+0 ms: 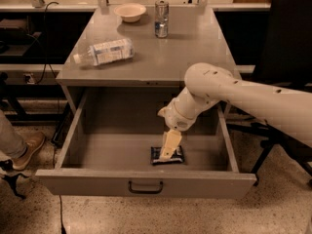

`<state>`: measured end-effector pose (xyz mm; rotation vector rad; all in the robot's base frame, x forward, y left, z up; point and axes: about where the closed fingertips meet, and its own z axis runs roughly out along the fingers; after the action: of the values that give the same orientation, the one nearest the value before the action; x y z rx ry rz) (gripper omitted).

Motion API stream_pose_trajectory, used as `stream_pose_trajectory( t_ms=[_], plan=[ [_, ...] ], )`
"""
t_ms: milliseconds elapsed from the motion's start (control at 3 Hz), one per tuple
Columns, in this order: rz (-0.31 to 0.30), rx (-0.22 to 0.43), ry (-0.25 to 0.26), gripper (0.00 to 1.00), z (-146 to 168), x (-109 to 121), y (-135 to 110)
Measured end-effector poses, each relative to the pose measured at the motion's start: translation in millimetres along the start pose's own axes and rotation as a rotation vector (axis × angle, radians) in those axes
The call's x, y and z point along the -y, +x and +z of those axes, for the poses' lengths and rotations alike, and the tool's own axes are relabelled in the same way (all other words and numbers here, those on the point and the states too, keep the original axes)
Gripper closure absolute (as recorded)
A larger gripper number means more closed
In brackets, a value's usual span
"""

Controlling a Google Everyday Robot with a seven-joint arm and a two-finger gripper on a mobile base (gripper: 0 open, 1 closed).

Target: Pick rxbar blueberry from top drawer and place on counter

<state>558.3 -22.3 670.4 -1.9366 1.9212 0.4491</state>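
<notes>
Cream-white rounded arm [243, 91], dark screw dots, pale yellow tool [167, 153] inside top drawer [109, 150]

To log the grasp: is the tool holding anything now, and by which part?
It cannot be told. The tool is down at the rxbar blueberry, lying flat in the top drawer.

The floor [204, 218] is speckled stone. A black chair [292, 33] stands on the right. A long pale bench [63, 6] runs behind. The gripper [167, 155] is down in the top drawer [78, 183].
</notes>
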Motion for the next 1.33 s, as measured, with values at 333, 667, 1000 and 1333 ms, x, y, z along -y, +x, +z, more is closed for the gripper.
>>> stream_pose_trajectory(
  t_ms=[333,667,1000,1333],
  plan=[
    [-0.018,0.008,0.009,0.00,21.5,1.7,7.7],
    [-0.013,0.033,0.017,0.00,39.5,3.0,23.2],
    [-0.009,0.057,0.020,0.00,53.5,4.2,34.3],
    [-0.005,0.091,0.025,0.17,64.1,3.7,43.3]
  ],
)
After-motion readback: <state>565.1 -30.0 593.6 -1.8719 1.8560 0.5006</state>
